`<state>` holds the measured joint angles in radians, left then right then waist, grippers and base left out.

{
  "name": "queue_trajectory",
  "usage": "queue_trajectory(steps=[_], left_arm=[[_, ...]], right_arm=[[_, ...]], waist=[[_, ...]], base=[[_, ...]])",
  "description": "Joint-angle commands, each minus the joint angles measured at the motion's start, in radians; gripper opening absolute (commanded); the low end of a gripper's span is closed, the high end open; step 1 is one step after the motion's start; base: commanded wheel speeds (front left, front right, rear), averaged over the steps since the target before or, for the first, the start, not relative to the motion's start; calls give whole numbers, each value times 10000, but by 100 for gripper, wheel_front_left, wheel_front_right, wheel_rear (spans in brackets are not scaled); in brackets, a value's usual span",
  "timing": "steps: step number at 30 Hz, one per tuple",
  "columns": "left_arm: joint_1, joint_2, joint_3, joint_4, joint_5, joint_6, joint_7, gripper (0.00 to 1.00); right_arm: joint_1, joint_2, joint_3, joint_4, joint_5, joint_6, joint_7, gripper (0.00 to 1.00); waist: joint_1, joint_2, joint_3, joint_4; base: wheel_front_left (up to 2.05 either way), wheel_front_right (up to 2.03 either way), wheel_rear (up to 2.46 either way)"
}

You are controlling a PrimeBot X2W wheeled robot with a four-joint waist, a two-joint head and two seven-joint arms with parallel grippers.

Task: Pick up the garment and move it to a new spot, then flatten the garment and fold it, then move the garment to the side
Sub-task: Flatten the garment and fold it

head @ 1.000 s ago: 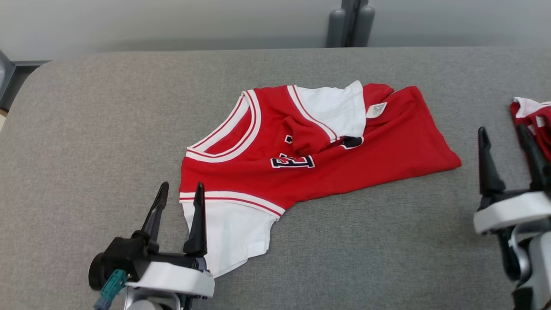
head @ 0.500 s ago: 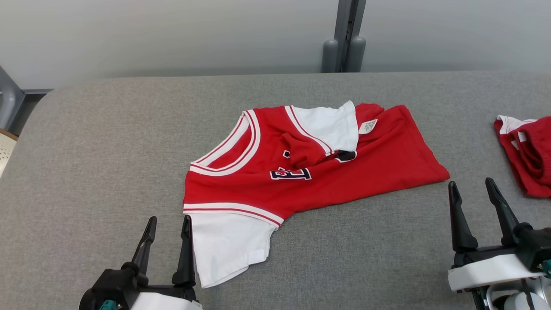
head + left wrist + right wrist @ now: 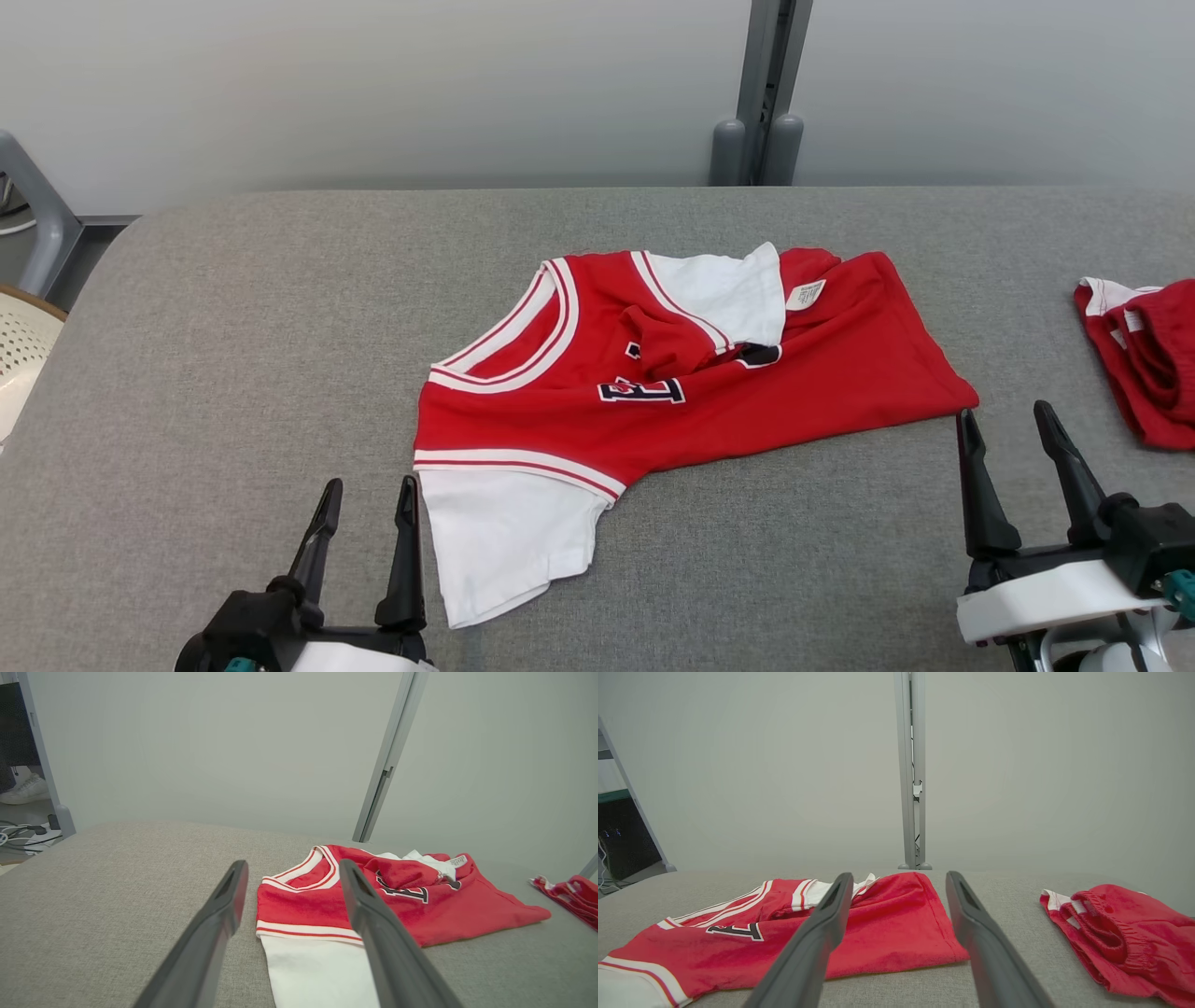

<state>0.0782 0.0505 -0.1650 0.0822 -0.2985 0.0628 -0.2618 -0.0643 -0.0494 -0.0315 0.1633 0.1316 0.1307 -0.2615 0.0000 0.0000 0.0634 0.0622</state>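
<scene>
The jersey (image 3: 747, 392) lies rumpled mid-way across the worktop (image 3: 233, 327), its dark lettering (image 3: 642, 390) half hidden by a fold and its white tag (image 3: 805, 295) unreadable (too small). My left hand (image 3: 370, 483) and right hand (image 3: 1003, 412) both stand wide and empty beside it. Red shorts (image 3: 1144, 359) lie apart on my right.

A red fold (image 3: 667, 336) hides part of the jersey (image 3: 840, 373) lettering (label (image 3: 806, 295) print too small to read); red shorts (image 3: 1144, 355) at three o'clock run off-frame.
</scene>
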Motion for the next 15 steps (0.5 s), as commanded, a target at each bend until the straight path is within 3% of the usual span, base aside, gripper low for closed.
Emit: queue_trajectory(steps=[1,10,15], left_arm=[[95,23,42,0,87,-22,-43,100],[164,16,-266,462,94,-104,16,100],[344,65,-693,883,-194,-351,1244,100]], right_arm=[[94,-34,18,-2,95,1,-52,100],[9,-34,116,41,134,1,-52,100],[13,-34,146,115,15,1,-52,100]], waist=[[0,0,0,4],[0,0,119,4],[0,0,205,38]], base=[[0,0,0],[0,0,0],[0,0,0]])
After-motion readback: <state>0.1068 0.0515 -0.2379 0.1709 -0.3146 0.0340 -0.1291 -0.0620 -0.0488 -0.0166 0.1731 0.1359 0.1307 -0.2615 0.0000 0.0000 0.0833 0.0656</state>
